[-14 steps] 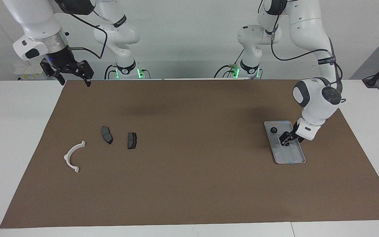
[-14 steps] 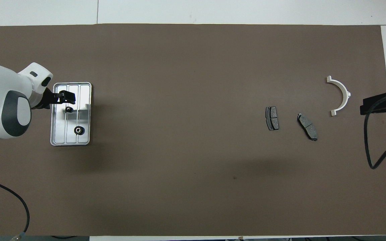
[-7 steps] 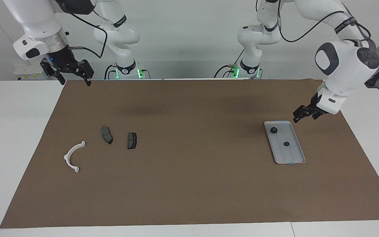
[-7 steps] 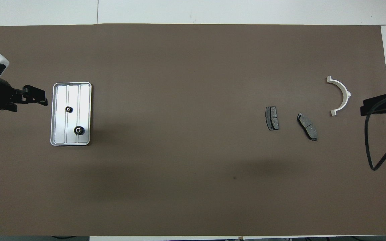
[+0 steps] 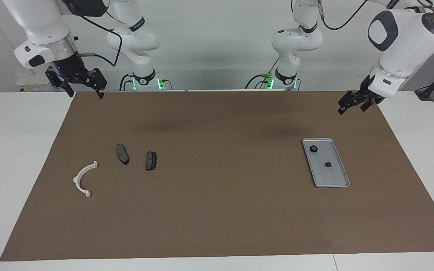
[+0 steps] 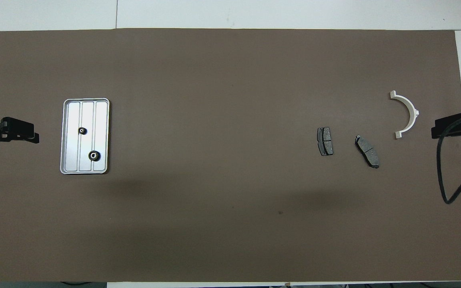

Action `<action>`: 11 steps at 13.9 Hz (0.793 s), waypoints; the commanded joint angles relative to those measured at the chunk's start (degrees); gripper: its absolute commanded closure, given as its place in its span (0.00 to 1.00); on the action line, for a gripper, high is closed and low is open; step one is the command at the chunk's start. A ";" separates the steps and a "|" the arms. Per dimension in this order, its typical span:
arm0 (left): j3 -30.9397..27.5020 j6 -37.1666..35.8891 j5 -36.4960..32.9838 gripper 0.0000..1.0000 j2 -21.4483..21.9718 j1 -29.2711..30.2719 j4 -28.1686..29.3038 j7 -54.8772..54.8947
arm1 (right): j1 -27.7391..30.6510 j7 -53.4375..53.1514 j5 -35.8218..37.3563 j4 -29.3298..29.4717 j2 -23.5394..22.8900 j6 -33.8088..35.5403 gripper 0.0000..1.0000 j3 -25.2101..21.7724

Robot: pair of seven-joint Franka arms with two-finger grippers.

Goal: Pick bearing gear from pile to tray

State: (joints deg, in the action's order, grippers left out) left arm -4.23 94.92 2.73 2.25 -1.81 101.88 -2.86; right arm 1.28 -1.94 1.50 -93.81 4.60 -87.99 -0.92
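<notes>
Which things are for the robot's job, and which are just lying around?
For the job:
- tray
- two small black gears in it

Just lying about:
- white half-ring bracket
- two dark brake pads
- brown mat

no readable text, labels, brands or numbers, markings on arm bands too small

Shiny ridged metal tray (image 5: 336, 181) on matt brown mat (image 5: 217, 210).

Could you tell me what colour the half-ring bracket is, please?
The half-ring bracket is white, clearest in the overhead view.
</notes>
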 commanded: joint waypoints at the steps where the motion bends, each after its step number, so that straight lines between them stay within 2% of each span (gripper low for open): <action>1: 1.15 0.79 -0.44 0.00 0.30 1.36 0.95 0.40 | 1.10 1.68 -0.53 -1.46 1.37 -0.07 0.00 0.39; 4: 1.41 4.74 -0.44 0.00 -0.40 2.07 0.96 0.22 | 1.10 1.68 -0.53 -1.46 1.37 -0.07 0.00 0.39; 6: 1.85 4.92 -0.44 0.00 -1.27 2.33 0.52 0.22 | 1.10 1.68 -0.44 -1.46 1.37 -0.07 0.00 0.39; 8: 3.60 4.23 -0.35 0.00 -2.77 3.46 -2.55 0.22 | 1.10 1.68 -0.53 -1.46 1.37 -0.16 0.00 0.39; 11: 4.05 2.20 -0.35 0.00 -2.51 3.66 -2.39 0.22 | 1.10 1.68 -0.44 -1.46 1.37 -0.25 0.00 0.39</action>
State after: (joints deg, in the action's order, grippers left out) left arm -0.86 98.84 2.73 0.35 0.85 100.98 -2.86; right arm 1.28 -1.93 1.50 -93.82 4.61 -87.99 -0.92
